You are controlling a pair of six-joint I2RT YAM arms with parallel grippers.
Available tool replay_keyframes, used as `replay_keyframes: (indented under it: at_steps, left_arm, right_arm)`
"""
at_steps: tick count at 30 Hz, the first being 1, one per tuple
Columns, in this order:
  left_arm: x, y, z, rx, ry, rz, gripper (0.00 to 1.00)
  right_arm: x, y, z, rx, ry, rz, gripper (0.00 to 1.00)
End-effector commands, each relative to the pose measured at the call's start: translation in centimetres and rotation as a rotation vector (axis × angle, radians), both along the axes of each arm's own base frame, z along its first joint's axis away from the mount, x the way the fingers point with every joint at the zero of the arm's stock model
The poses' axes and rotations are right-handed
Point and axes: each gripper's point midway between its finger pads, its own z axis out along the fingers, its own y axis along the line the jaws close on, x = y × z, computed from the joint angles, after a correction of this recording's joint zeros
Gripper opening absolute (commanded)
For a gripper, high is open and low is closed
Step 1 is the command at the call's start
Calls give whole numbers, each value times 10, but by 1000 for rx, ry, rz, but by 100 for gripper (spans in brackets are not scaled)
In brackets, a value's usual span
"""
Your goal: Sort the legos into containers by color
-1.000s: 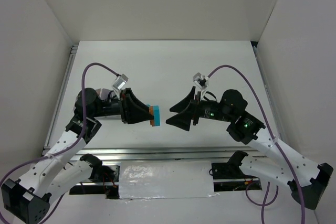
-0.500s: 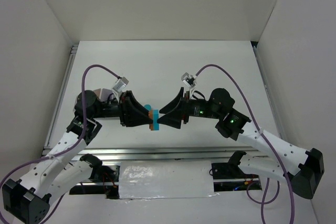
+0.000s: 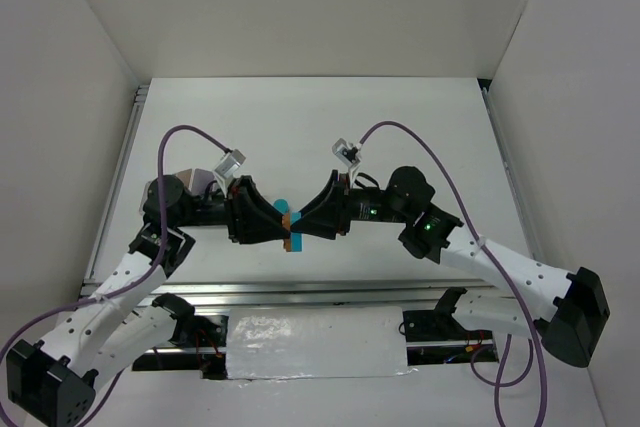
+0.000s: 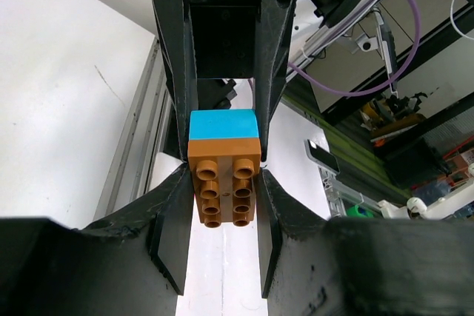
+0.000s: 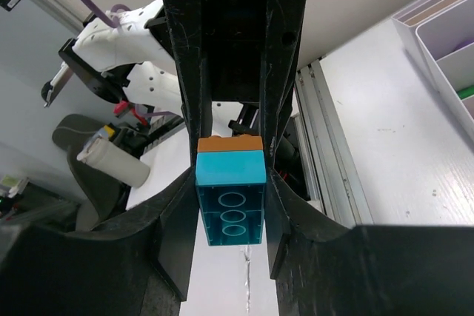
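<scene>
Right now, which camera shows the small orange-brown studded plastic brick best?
Left wrist: the orange-brown brick faces it, studs visible. Right wrist shows only its edge behind the teal brick; top view, a speck.

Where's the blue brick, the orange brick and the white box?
blue brick (image 5: 230, 199), right wrist view, on its hollow underside
orange brick (image 4: 224, 183), left wrist view, on its studded face
white box (image 5: 438, 31), right wrist view, on a wall

Top view high behind, wrist views close, facing each other, sharing the bricks (image 4: 223, 164)
</scene>
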Motion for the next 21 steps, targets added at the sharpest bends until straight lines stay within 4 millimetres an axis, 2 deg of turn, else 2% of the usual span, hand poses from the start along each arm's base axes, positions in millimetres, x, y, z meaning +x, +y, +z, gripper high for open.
replay_keyframes:
  at_steps: [1, 3, 4, 15, 17, 18, 19, 20, 21]
  left_arm:
    - [-5, 2, 17, -29, -110, -8, 0]
    - [-2, 2, 24, -20, -132, 15, 0]
    - [0, 3, 17, 14, -127, 29, 0]
    - [10, 19, 30, 20, -163, 59, 0]
    - [20, 27, 21, 67, -134, 115, 0]
    - [35, 34, 28, 92, -154, 213, 0]
    - [40, 38, 26, 121, -91, 270, 0]
    - [41, 43, 10, 189, 45, 327, 0]
    - [56, 54, 12, 262, -146, 409, 0]
  right_arm:
    - [0, 2, 14, 44, -39, -2, 0]
    - [0, 0, 11, 31, -48, -18, 0]
    - [2, -4, 9, 25, -67, -40, 0]
    - [-4, -32, 0, 15, -178, -45, 0]
    - [2, -36, -8, -19, -169, -82, 0]
    - [13, -42, -9, -26, -173, -150, 0]
    - [19, -46, -15, -46, -162, -186, 0]
    - [23, -49, -18, -58, -158, -217, 0]
    - [25, -54, -19, -61, -170, -246, 0]
